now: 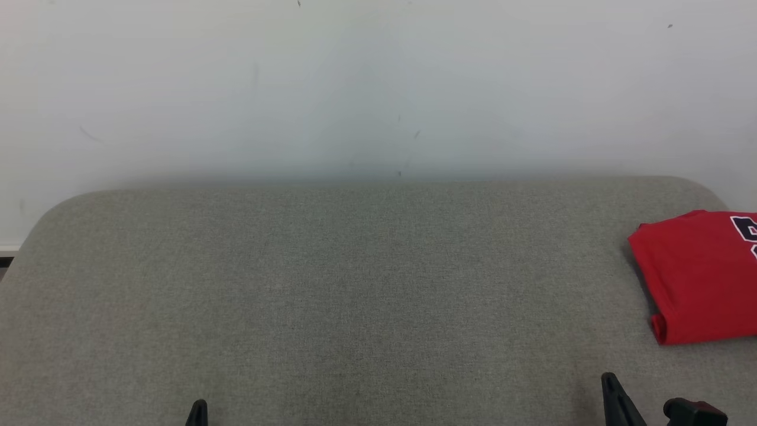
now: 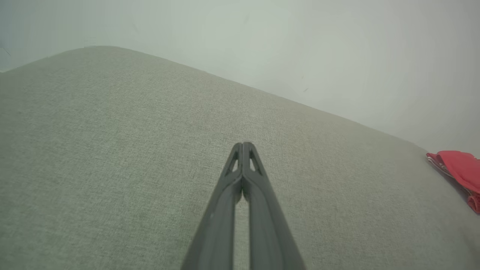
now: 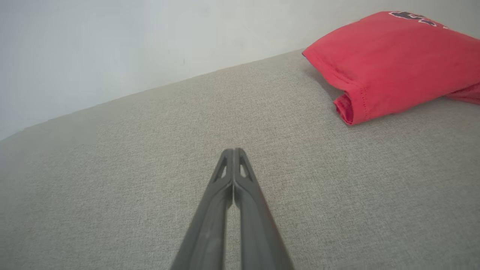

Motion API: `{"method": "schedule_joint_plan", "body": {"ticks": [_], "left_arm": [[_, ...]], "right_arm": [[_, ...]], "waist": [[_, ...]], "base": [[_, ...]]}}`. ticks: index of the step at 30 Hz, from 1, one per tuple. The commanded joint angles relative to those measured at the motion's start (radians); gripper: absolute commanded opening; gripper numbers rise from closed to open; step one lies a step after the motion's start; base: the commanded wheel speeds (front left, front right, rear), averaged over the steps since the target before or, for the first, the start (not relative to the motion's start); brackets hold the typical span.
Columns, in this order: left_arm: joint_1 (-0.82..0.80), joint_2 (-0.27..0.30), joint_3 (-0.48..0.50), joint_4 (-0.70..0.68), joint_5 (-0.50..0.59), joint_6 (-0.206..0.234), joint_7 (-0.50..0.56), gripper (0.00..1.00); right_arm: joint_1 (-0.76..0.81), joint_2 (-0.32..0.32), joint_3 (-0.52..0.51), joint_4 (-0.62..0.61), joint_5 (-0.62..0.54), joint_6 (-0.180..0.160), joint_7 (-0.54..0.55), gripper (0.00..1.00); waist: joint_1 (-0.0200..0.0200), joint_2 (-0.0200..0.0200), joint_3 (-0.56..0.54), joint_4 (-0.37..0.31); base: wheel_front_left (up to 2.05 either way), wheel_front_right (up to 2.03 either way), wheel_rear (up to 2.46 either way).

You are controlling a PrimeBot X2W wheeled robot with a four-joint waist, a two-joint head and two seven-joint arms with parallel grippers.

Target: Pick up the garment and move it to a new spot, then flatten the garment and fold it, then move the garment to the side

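A folded red garment (image 1: 701, 278) with dark and white lettering lies at the far right of the grey fabric surface (image 1: 355, 284), cut off by the head view's right edge. The right wrist view has the garment (image 3: 390, 63) at the upper right, well ahead of my right gripper (image 3: 234, 150), which is shut with nothing between its fingers. My right gripper (image 1: 609, 378) sits at the lower right of the head view, below the garment and apart from it. My left gripper (image 2: 243, 144) is shut and empty, with the garment (image 2: 459, 168) far to its right. The left gripper's tip (image 1: 199, 405) shows at the head view's bottom.
A pale wall (image 1: 378, 83) stands right behind the surface's far edge. The surface has rounded back corners, and a strip of floor (image 1: 5, 257) shows past its left corner.
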Motion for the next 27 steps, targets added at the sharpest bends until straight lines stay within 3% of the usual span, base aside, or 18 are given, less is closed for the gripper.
{"method": "schedule_joint_plan", "body": {"ticks": [1,27], "left_arm": [[-0.038,0.001,0.002,-0.009,-0.039,0.001,0.008,0.00],[-0.153,-0.015,-0.002,0.042,-0.424,0.001,0.094,0.00]], "right_arm": [[-0.032,-0.002,-0.009,-0.018,0.044,0.000,0.007,0.00],[-0.077,-0.003,-0.057,-0.039,0.480,0.000,0.093,0.00]], "waist": [[0.0000,0.0000,0.001,0.000],[0.0000,0.0000,0.017,-0.003]], "base": [[0.00,0.00,0.00],[0.00,0.00,0.00]]}}
